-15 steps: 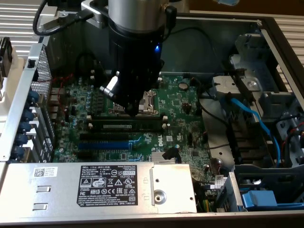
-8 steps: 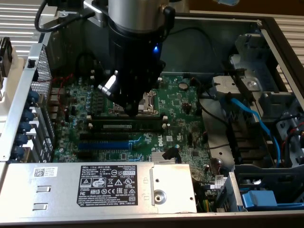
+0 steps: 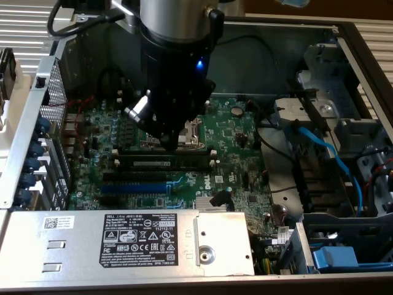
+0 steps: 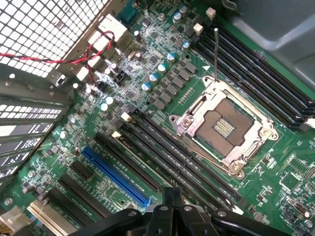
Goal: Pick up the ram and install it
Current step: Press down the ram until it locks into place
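The ram (image 3: pixel 163 164), a thin dark stick with a small pale label, stands on edge in the row of long black slots (image 4: pixel 177 157) just in front of the CPU socket (image 4: pixel 224 128). I cannot tell how deep it sits. My gripper (image 3: pixel 175 142) hangs over the motherboard at the socket's near edge, its tip just above the ram. In the wrist view my gripper (image 4: pixel 170 194) has its black fingers pressed together with nothing between them, right above the slot row. The blue slot (image 4: pixel 115 177) runs alongside, farther from the socket.
A grey power supply box (image 3: pixel 123 243) with a black label covers the front of the case. Drive cages and a blue cable (image 3: pixel 325 153) fill the exterior view's right. Red wires (image 4: pixel 49 59) cross the perforated rear panel. Small capacitors crowd the board beside the socket.
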Tool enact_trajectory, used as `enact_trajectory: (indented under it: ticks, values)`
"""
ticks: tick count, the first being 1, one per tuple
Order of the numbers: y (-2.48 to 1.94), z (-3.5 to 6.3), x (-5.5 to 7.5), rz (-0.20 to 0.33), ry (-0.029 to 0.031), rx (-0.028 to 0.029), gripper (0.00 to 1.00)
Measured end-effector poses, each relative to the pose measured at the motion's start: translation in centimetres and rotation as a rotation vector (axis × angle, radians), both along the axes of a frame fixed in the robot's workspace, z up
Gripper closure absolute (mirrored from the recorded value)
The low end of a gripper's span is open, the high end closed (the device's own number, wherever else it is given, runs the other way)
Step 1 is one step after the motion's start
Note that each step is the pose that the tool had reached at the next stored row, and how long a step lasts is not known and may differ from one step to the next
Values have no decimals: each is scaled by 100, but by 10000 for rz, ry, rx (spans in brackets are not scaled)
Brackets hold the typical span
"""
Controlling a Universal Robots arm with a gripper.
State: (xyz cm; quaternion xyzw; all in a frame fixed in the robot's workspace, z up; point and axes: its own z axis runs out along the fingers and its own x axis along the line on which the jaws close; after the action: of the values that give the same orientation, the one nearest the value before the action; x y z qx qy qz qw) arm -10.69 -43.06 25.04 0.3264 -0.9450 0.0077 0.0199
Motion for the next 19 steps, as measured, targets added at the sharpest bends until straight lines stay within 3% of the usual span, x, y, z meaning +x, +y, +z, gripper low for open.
enact_trajectory:
  ticks: [19]
  values:
    - [0, 1, 0, -2394, 5, -4, 90]
